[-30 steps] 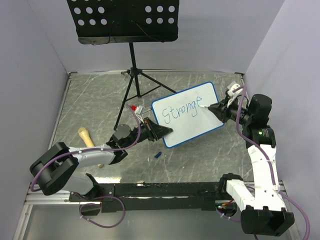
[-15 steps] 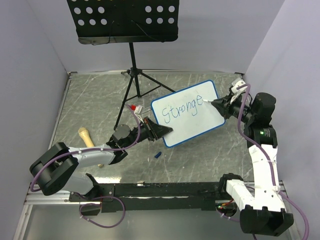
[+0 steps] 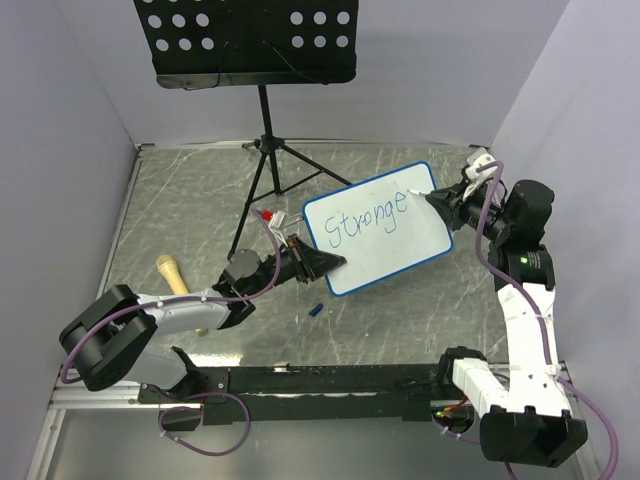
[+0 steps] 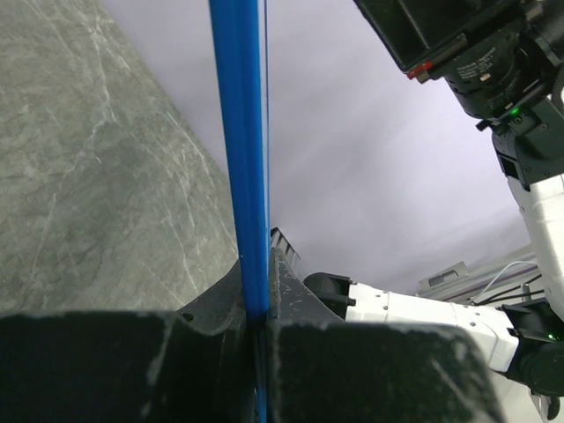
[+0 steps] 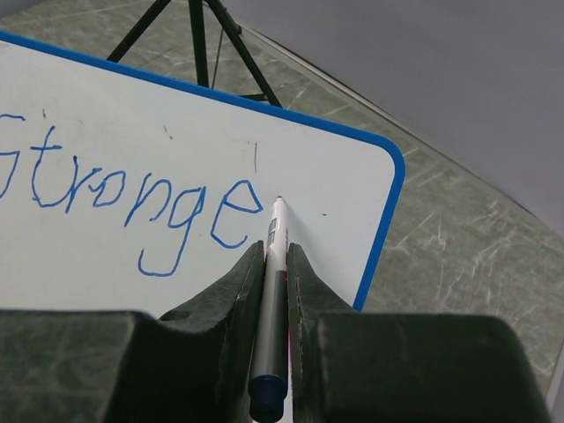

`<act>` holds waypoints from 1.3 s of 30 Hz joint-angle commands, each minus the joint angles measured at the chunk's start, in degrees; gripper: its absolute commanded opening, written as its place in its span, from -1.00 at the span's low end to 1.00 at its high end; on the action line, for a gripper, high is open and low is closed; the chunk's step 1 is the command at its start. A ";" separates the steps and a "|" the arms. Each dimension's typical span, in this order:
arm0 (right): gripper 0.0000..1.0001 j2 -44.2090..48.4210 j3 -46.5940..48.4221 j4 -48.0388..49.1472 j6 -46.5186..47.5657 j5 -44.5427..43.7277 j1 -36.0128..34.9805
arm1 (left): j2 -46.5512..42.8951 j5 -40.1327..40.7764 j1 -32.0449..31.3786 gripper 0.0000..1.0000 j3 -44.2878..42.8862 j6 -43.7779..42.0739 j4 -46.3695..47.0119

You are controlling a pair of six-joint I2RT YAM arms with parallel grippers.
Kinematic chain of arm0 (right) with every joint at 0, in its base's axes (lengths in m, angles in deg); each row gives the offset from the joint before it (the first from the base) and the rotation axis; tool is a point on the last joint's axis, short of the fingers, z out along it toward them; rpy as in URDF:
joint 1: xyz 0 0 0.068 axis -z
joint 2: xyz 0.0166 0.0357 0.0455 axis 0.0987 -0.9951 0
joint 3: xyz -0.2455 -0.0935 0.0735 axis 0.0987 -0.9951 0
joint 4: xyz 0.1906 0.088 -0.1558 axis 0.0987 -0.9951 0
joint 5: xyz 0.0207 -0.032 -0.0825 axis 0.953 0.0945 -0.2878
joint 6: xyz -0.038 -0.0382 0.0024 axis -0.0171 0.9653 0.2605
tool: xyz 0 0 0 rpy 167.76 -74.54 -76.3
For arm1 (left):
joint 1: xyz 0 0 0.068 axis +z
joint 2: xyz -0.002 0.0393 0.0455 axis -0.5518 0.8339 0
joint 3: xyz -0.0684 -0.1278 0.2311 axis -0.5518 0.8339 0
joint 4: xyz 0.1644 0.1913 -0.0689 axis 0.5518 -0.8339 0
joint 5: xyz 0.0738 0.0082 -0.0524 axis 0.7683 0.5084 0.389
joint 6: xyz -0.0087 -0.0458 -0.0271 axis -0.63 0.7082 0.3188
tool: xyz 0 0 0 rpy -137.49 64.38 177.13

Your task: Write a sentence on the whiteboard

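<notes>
The whiteboard (image 3: 385, 250), white with a blue frame, is held tilted above the table. Blue lettering (image 3: 368, 222) on it reads "Stronge" in one slanted line, also clear in the right wrist view (image 5: 132, 198). My left gripper (image 3: 335, 263) is shut on the board's lower left edge; the left wrist view shows the blue frame (image 4: 247, 159) edge-on between the jaws of that gripper (image 4: 262, 300). My right gripper (image 3: 437, 205) is shut on a grey marker (image 5: 273, 291). The marker's tip is on or just off the board, right of the "e", near the top right corner.
A black perforated music stand (image 3: 245, 40) on a tripod (image 3: 265, 165) stands at the back. A wooden handle (image 3: 172, 275) lies left by the left arm. A small blue cap (image 3: 314, 310) lies below the board. Purple walls close in both sides.
My right gripper has moved the marker up and to the right, from the "e" to just past it near the board's corner. The left gripper and the board have stayed put.
</notes>
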 commanded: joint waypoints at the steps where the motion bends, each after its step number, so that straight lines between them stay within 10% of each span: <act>1: -1.00 -0.42 0.73 1.98 0.98 -0.52 0.40 | -2.74 -1.41 -0.31 -0.98 -1.15 0.10 11.60; 39: -1.00 -1.82 0.55 1.98 0.72 -3.24 0.49 | -1.86 -2.90 -0.22 -0.98 -2.29 -0.16 11.07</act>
